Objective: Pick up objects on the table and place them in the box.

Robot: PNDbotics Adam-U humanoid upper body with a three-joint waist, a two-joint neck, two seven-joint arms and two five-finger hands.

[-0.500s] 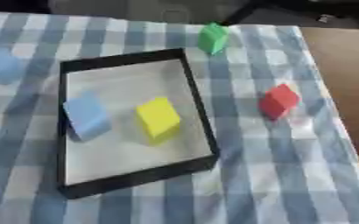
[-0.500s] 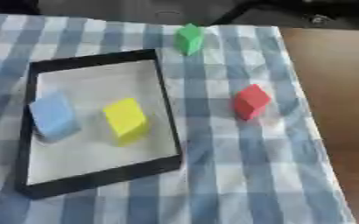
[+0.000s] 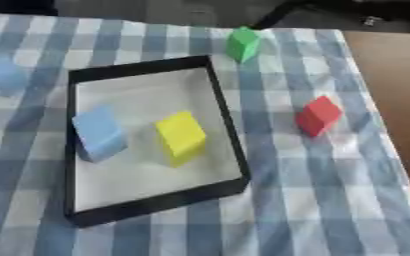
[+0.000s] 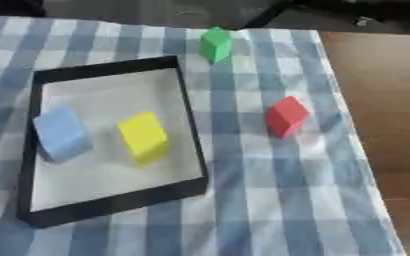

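The box (image 3: 232, 130), a shallow black-rimmed tray with a pale floor, lies on the checked cloth (image 3: 313, 200) toward the desk's left side, its near rim closest to the camera and slightly askew. Inside it sit two blocks side by side in the middle: a light blue block (image 3: 99, 133) by the left wall and a yellow block (image 3: 181, 137) nearer the right wall, apart from each other. To the right of the box, on the cloth and near the desk's right edge, stands a red block (image 3: 318, 116), well apart from the rim. Bare brown desk (image 4: 375, 100) shows beyond the cloth on the right. Farther back, just past the box's far right corner, a green block (image 3: 243, 44) stands near the far edge. At the left edge, level with the box's far rim, lies another light blue block (image 3: 5, 75). Neither hand appears in either view, so how open the fingers are cannot be told.
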